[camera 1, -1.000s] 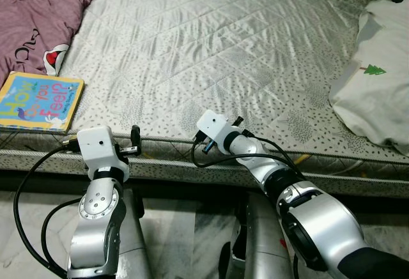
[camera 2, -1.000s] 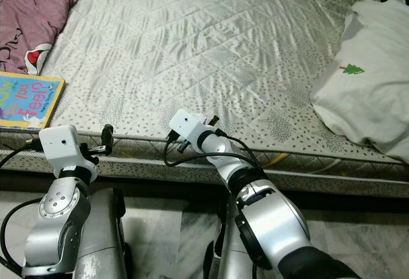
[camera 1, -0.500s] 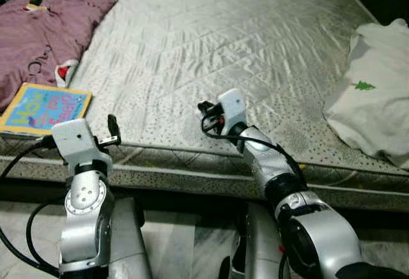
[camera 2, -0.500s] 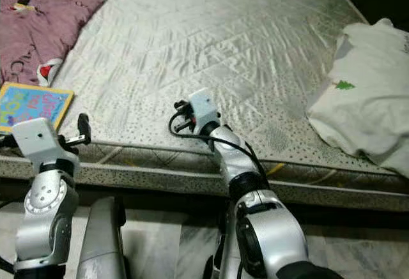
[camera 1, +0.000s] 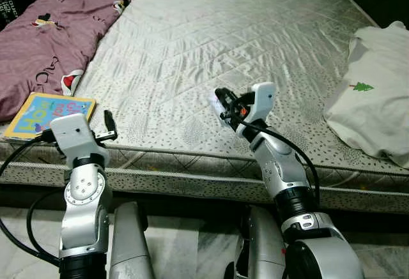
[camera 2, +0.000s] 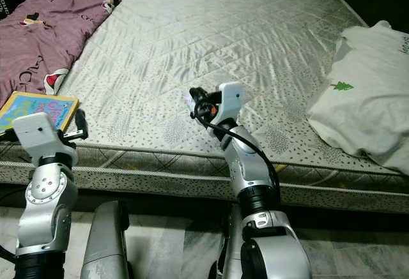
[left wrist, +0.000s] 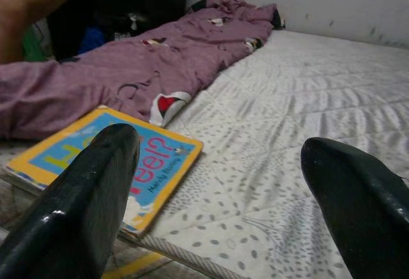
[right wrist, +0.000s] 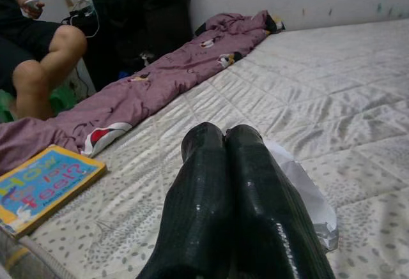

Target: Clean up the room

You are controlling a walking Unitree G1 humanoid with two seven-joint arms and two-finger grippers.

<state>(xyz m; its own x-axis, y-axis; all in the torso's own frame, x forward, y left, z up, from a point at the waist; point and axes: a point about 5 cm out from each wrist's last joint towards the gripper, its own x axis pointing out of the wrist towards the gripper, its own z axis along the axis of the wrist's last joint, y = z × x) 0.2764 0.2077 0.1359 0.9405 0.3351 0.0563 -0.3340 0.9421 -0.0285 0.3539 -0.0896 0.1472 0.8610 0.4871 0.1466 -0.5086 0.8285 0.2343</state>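
One picture book (camera 1: 52, 112), one purple blanket (camera 1: 54, 30) and one white garment with a green tree print (camera 1: 377, 94) lie on the quilted mattress, and one scrap of white paper (right wrist: 303, 193) is held above it. The right gripper (camera 1: 223, 102) reaches forward over the mattress, its arm raised from the bed edge and bent back toward the left; its two black fingers are pressed tight together, with the scrap held between them. The left gripper (camera 1: 107, 126) is held low at the near edge, fingers spread wide with nothing between them, the book lying just ahead of it. A person's bare knee (right wrist: 48, 59) shows beyond the blanket.
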